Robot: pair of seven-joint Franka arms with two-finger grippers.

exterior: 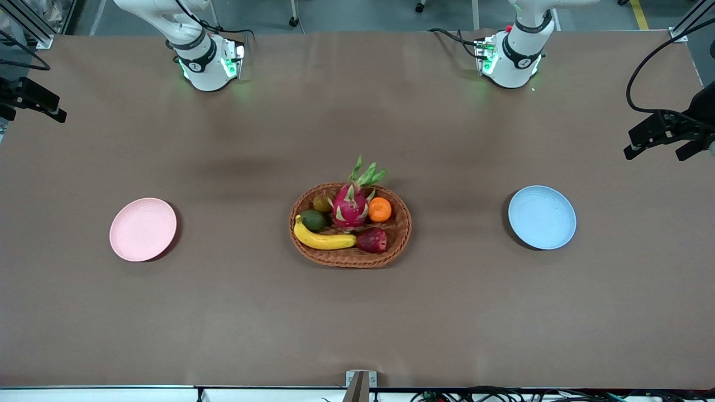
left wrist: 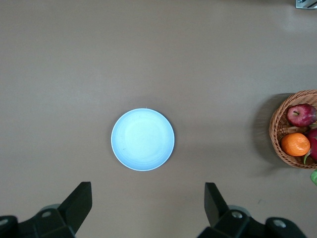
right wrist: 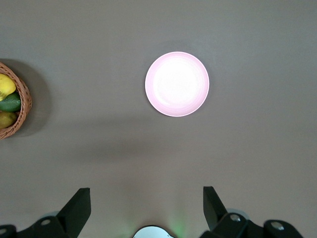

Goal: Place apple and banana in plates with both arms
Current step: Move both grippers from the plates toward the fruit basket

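Note:
The dark red apple [exterior: 372, 239] and the yellow banana [exterior: 324, 240] lie in the wicker basket [exterior: 351, 260] at the table's middle, on its side nearer the front camera. The pale pink plate [exterior: 143, 229] lies bare toward the right arm's end, the light blue plate [exterior: 542, 217] toward the left arm's end. My left gripper [left wrist: 147, 203] is open and empty, high over the table by the blue plate [left wrist: 142, 139]; the apple [left wrist: 301, 115] shows at that view's edge. My right gripper [right wrist: 146, 201] is open and empty, high over the table by the pink plate [right wrist: 177, 84]. Both hands show in the front view.
The basket also holds a pink dragon fruit [exterior: 351, 207], an orange [exterior: 380, 210], a dark green avocado [exterior: 314, 220] and a small yellowish fruit [exterior: 321, 202]. My black grippers hang over both table ends. The arm bases [exterior: 208, 64] stand along the edge farthest from the front camera.

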